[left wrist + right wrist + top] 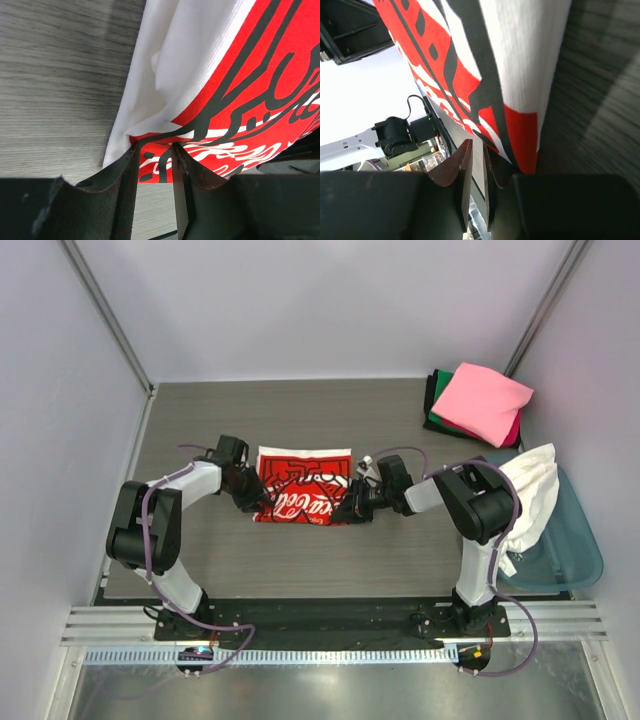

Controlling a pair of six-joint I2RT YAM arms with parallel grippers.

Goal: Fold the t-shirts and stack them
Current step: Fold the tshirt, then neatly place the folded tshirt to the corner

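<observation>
Left hand (155,152) and right hand (477,149) each pinch a lower corner of the red t-shirt (305,485). Recommended: lift both level, carry toward frame top, edges aligned.

printed shirt (303,490): red, white script, black lines | top stacked shirt (482,400): pink | tub (585,558): teal | table (190,420): grey woodgrain

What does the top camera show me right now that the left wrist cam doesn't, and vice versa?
Only top: both arms, the right gripper at the red t-shirt's right edge, a folded stack topped by a pink t-shirt, and a cream-white t-shirt draped in the teal tub. Only left wrist: up close, the shirt's edge lying between the left gripper's fingers. Both: the red shirt on the grey table.
</observation>
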